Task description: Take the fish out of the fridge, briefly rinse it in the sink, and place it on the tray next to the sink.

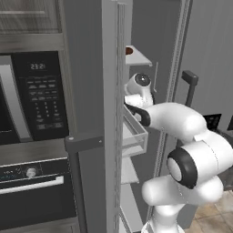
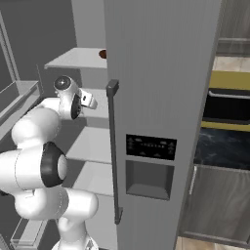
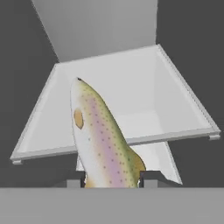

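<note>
The gripper (image 3: pixel 112 178) was closed on the fish (image 3: pixel 101 135), with one dark fingertip (image 3: pixel 75 179) on each side of its tail end. The fish was speckled, pale with a pink stripe, and it pointed away from the hand, over a white fridge shelf (image 3: pixel 175 105). In the left base view the white arm (image 1: pixel 175 120) reached into the open fridge (image 1: pixel 154 41), between the door bins (image 1: pixel 135 132) and the inner shelves. A black microwave (image 1: pixel 34 95) stood at the left
</note>
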